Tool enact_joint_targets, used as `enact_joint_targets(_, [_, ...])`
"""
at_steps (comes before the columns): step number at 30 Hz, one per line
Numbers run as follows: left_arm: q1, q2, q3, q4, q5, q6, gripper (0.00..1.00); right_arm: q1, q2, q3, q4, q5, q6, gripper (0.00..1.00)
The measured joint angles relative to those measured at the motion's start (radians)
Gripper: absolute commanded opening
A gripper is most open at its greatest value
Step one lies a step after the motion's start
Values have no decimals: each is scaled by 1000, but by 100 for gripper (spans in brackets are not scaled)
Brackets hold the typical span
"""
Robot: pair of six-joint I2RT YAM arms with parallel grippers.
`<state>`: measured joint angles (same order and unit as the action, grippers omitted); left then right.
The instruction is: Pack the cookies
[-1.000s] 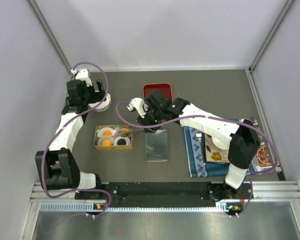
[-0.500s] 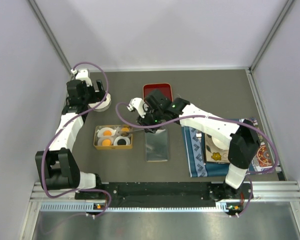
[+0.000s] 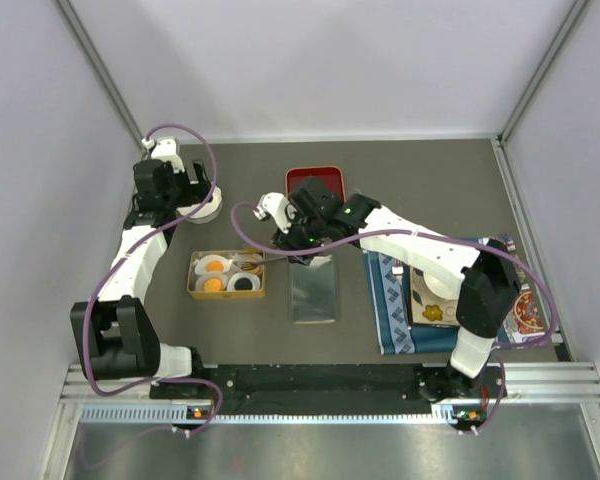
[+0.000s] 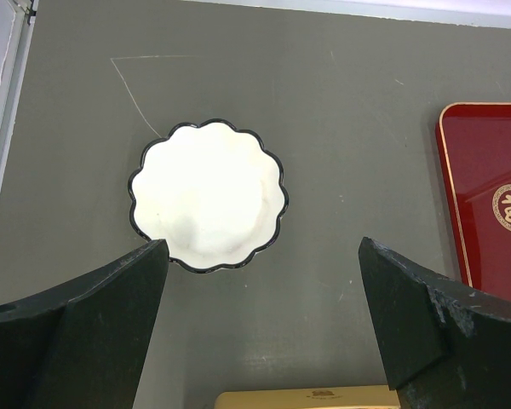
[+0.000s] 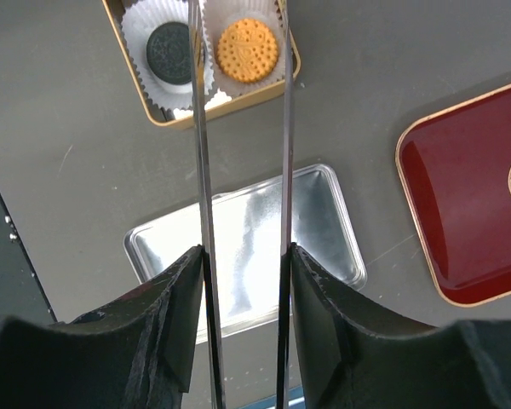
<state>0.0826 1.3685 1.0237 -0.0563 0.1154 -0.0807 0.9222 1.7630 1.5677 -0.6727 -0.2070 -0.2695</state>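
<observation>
At the bottom of the right wrist view, the right gripper (image 5: 245, 256) clamps thin metal tongs (image 5: 284, 170), its fingers pressing the outer sides of both blades, which stand apart. The blades run off the top edge on either side of a dotted orange cookie (image 5: 247, 49). A black cookie (image 5: 170, 51) lies just left of it. Each sits in a fluted paper cup (image 5: 136, 25) inside a gold tin (image 5: 291, 70). Lower in that frame lie a shiny silver tray (image 5: 324, 221) and, at right, a red tray (image 5: 477, 196).

Only the top view shows more orange cookies (image 3: 213, 284) at the tin's left end.

The left gripper (image 4: 262, 256) gapes wide and empty over a scalloped white plate (image 4: 209, 204), well apart from them.
</observation>
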Motion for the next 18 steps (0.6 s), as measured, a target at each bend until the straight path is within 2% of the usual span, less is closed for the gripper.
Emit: enact_joint_targets(18, [0, 2, 0, 0, 0, 0, 99, 0, -19, 38, 0, 52, 0, 41])
